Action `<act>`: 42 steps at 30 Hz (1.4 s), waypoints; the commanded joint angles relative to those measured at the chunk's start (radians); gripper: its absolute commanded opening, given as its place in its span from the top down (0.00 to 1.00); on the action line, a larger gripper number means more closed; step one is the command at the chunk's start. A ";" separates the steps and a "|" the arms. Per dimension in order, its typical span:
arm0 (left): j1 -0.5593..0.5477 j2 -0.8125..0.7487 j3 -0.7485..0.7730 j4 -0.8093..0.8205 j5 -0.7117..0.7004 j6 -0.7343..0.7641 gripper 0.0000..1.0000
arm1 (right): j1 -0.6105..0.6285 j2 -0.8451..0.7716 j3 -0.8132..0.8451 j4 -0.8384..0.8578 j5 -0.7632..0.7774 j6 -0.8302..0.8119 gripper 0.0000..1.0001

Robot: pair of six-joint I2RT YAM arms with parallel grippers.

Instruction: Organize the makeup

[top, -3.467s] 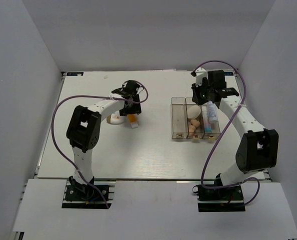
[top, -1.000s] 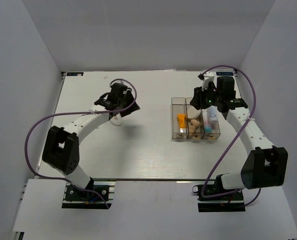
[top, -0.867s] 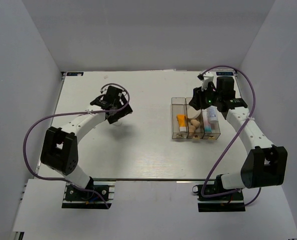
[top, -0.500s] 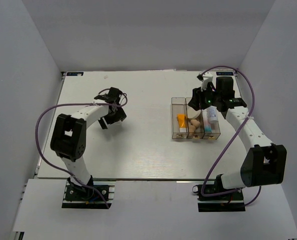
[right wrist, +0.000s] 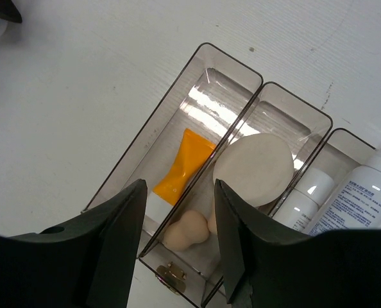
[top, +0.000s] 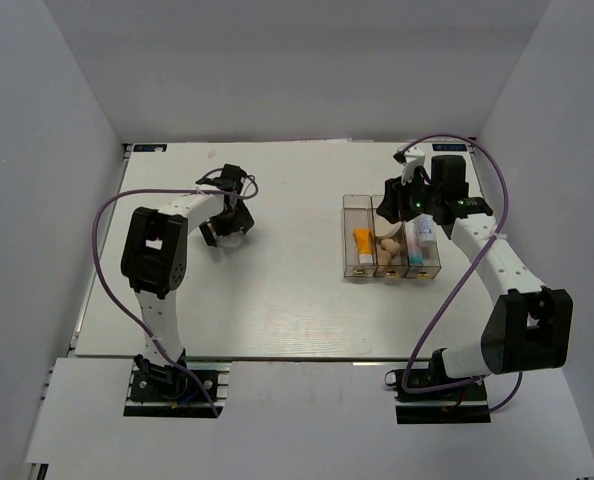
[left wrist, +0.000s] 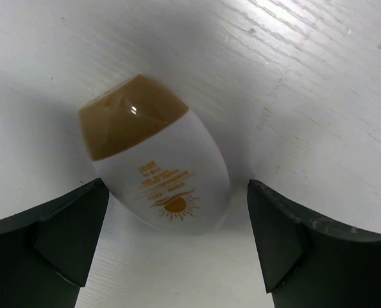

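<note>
The white-and-brown oval sunscreen (left wrist: 155,154) lies flat on the table. My left gripper (left wrist: 174,240) is open right above it, one finger on each side and not touching. In the top view the left gripper (top: 220,222) covers most of the sunscreen. My right gripper (right wrist: 177,256) is open and empty above the clear organizer (right wrist: 149,122). The orange tube (right wrist: 181,163) lies in its left compartment. The round beige puff (right wrist: 254,168) and a peach sponge (right wrist: 187,232) are in the middle one. The bottle (right wrist: 364,192) is in the right one.
The organizer (top: 345,240) stands right of the table's middle in the top view, with my right gripper (top: 397,205) over its far end. The enclosure's grey walls surround the table. Purple cables loop beside both arms.
The orange tube went from the table near the sunscreen into the organizer's left compartment. In the last second my left wrist turned and settled over the sunscreen. The right arm barely moved.
</note>
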 commanded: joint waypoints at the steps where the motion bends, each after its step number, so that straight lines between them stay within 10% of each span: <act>1: 0.025 0.000 0.018 -0.007 0.006 0.013 0.02 | -0.001 -0.024 0.002 0.015 0.004 -0.005 0.47; 7: 0.057 0.012 -0.003 0.016 0.033 0.005 0.07 | -0.001 -0.014 0.011 0.013 0.003 -0.005 0.47; 19: 0.046 -0.107 -0.088 0.208 0.242 0.105 0.78 | -0.001 -0.015 0.013 0.010 0.009 -0.007 0.48; 23: -0.009 -0.245 -0.204 0.533 0.626 0.134 0.82 | -0.004 -0.010 0.022 0.007 0.009 -0.007 0.52; 30: -0.164 -0.152 -0.119 0.805 0.963 0.050 0.91 | -0.004 0.003 0.046 0.018 0.033 0.005 1.00; 42: -0.331 0.123 0.179 0.840 0.968 -0.047 0.80 | -0.004 -0.040 0.010 0.038 0.092 0.015 1.00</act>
